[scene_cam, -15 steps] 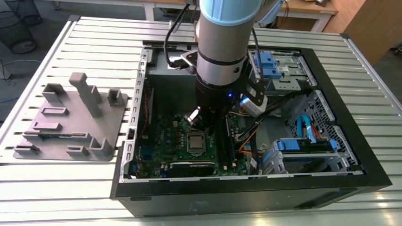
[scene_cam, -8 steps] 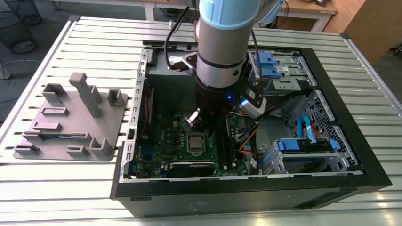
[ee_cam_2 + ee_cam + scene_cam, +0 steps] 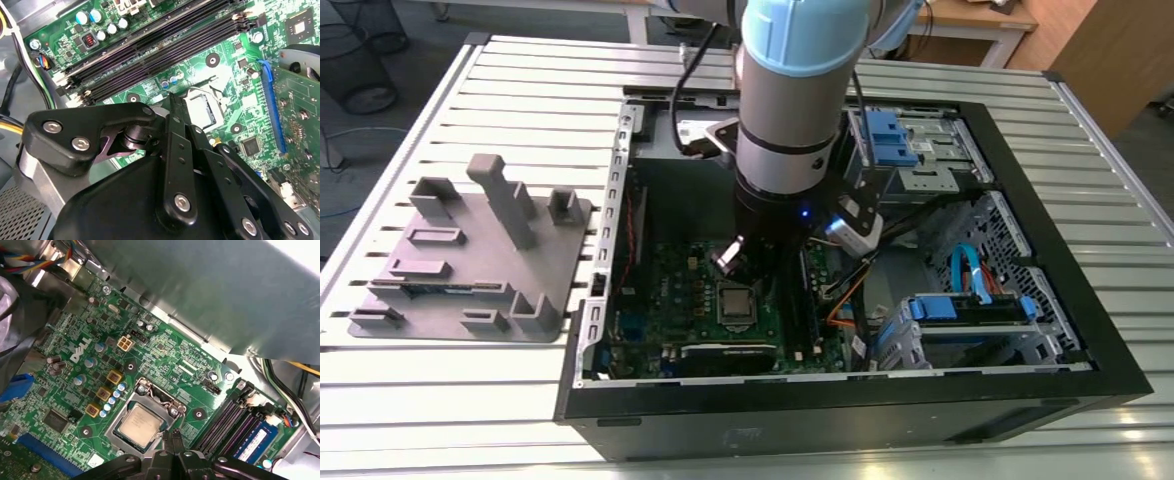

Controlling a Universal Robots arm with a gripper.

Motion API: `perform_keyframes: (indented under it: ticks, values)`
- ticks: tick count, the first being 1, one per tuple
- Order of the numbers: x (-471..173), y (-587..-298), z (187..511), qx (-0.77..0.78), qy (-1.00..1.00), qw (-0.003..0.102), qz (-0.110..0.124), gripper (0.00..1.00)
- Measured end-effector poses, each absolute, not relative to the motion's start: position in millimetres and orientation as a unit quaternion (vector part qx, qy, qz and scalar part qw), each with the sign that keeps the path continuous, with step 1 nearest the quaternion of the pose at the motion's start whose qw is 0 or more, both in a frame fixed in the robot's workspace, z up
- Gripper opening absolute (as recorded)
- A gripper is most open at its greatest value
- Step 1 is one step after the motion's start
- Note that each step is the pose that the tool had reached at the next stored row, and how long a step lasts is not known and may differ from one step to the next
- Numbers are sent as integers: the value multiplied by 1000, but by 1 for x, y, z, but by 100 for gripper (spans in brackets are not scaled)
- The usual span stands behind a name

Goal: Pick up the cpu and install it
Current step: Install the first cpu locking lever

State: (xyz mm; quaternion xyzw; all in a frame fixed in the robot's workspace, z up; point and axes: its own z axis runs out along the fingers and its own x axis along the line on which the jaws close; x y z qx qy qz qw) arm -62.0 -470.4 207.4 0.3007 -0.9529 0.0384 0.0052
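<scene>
- The cpu [image 3: 140, 423] sits flat in the socket [image 3: 146, 416] on the motherboard [image 3: 165, 365], its pale metal top facing up and framed by the socket's metal bracket. By the look of it, the chip is already in its seat, which would make the placing part of the task done.
- The gripper [image 3: 170, 436] hangs just above the edge of the socket, its two thin black fingertips [image 3: 176, 439] pressed together with nothing between them. Together and empty so close to the chip suggests a release has taken place, though whether the tips touch the bracket I cannot tell.
- In the second wrist view the gripper [image 3: 173, 102] shows from behind, its black linkage folded inward, the tip pointing at the socket [image 3: 200, 109] and the memory slots [image 3: 160, 47] lying beyond the socket.
- In the exterior view the robot arm [image 3: 787, 110] reaches straight down into the open computer case [image 3: 854, 380], ending above the socket [image 3: 736, 303]. A vertical approach suits a chip that must drop in level.
- Outside the case, toward the exterior view's left of the socket, a grey fixture plate [image 3: 467, 260] with upright blocks rests on the slatted table [image 3: 440, 400].
</scene>
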Motion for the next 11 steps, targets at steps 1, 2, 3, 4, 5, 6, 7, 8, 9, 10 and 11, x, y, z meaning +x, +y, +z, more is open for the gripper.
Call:
perform_keyframes:
  ticks: [1, 2, 3, 4, 5, 6, 7, 8, 9, 10, 11]
  values:
    - [-62, -471, 206, 300, -953, 5, 38, 11]
    - [-62, -471, 205, 299, -953, 5, 38, 11]
    - [-62, -471, 204, 299, -953, 5, 38, 11]
    - [-62, -472, 203, 298, -954, 5, 38, 11]
    - [-62, -473, 203, 298, -954, 5, 38, 11]
    - [-62, -475, 203, 298, -954, 5, 38, 11]
    - [-62, -477, 203, 298, -954, 5, 38, 11]
    - [-62, -478, 203, 297, -954, 5, 38, 11]
    - [-62, -480, 203, 297, -954, 5, 38, 11]
    - [-62, -481, 202, 296, -954, 5, 38, 11]
    - [-62, -483, 202, 296, -954, 5, 38, 11]
